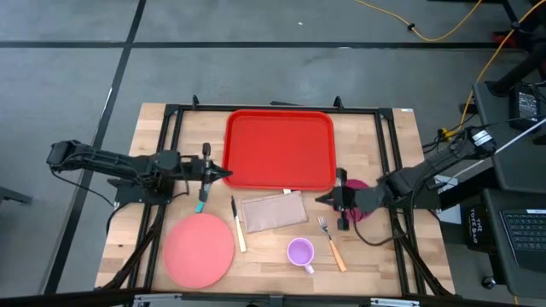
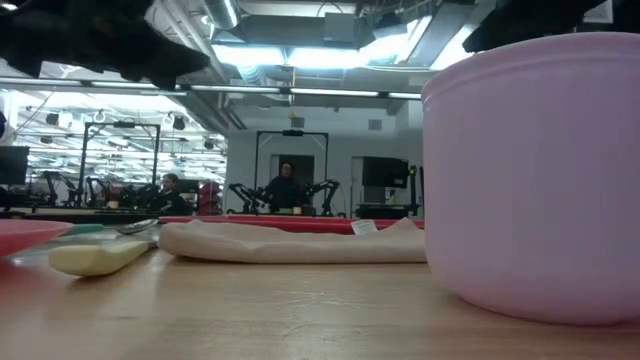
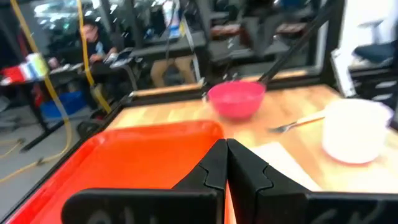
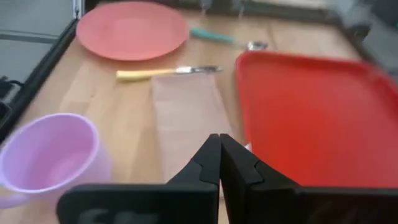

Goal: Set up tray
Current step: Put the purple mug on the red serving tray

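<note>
Tray (image 1: 280,148): red, flat on table, between both grippers | left gripper (image 1: 223,173): fingers closed, empty, at tray's left edge | right gripper (image 1: 322,199): fingers closed, empty, off tray's near right corner | napkin (image 1: 273,211), fork (image 1: 331,241), cup (image 1: 299,252): beside right gripper

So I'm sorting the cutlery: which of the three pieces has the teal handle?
The spoon, lying by the left gripper beside the tray. The knife has a pale yellow handle, the fork an orange one.
</note>
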